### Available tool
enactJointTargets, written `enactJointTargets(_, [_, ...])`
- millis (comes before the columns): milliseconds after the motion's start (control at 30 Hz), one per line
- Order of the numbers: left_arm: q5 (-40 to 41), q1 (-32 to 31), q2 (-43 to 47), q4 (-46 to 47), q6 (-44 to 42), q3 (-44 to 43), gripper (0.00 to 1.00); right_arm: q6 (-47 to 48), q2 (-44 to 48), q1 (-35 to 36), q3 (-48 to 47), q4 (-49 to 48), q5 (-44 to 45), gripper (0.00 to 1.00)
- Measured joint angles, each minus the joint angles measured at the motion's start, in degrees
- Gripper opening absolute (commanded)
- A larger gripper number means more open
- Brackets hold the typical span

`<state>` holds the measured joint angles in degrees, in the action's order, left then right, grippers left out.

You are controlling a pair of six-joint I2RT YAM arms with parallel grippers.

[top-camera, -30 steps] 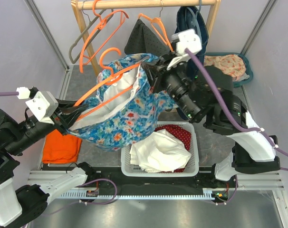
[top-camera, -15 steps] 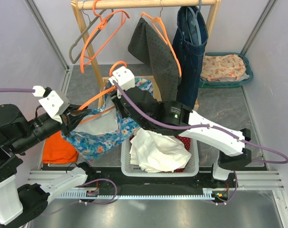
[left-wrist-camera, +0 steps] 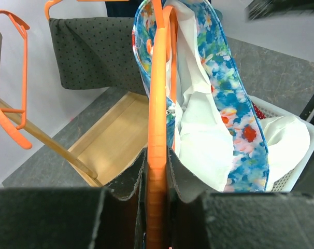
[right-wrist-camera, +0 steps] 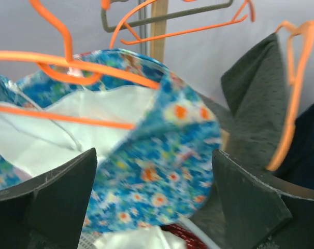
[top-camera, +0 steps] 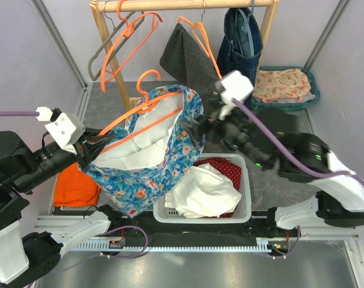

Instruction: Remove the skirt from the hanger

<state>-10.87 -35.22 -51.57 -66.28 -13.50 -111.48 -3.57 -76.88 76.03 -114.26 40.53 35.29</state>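
Observation:
The skirt, blue floral with a white lining, hangs open on an orange hanger held slantwise above the table. My left gripper is shut on the hanger's lower end. In the left wrist view the orange bar runs straight up from between the fingers of the left gripper, with the skirt draped to its right. My right gripper stands wide open beside the skirt's right edge. In the right wrist view the right gripper frames the skirt's floral edge, which looks blurred and is not pinched.
A white basket with white and red clothes sits below the skirt. An orange cloth lies at the left. The wooden rack behind carries spare hangers, a grey dotted garment and dark jeans. A teal tray stands back right.
My right gripper has gone from shut to wide open and come down a little by the skirt's right edge. The left gripper keeps its hold on the hanger.

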Motion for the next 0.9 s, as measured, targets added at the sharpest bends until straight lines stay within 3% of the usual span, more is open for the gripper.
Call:
enactJointTargets(133, [-0.46, 0.0, 0.44, 0.02, -0.94, 0.0, 0.02, 8.96, 8.72, 0.13, 6.25, -2.14, 0.0, 0.98])
enactJointTargets(300, [-3.65, 0.0, 1.57, -0.04, -1.73, -0.33, 0.02, 16.7, 13.05, 0.13, 9.53, -2.82, -0.5, 0.98])
enactJointTargets(667, [-13.68, 0.0, 0.61, -1.44, -2.12, -5.62, 0.02, 26.43, 1.09, 0.13, 0.07, -2.69, -6.99, 0.95])
enactJointTargets(733, [-13.9, 0.0, 0.61, -1.6, -2.21, -5.7, 0.02, 27.12, -0.52, -0.15, -0.48, -1.64, -8.5, 0.84])
enactJointTargets(767, [-14.01, 0.0, 0.61, -1.77, -2.23, -5.7, 0.02, 27.32, -0.87, -0.2, -0.59, -1.22, -9.09, 0.64])
enactJointTargets(833, [-14.29, 0.0, 0.59, -2.36, -2.27, -5.7, 0.02, 27.52, -1.09, -0.57, -0.61, -0.11, -11.19, 0.44])
enactJointTargets(867, [-14.38, 0.0, 0.59, -2.56, -2.27, -5.7, 0.02, 27.34, -1.03, -0.74, -0.61, 0.24, -12.09, 0.19])
enactJointTargets(900, [-14.6, 0.0, 0.59, -2.82, -2.27, -5.7, 0.02, 27.28, -0.85, -1.03, -0.61, 0.42, -12.81, 0.02])
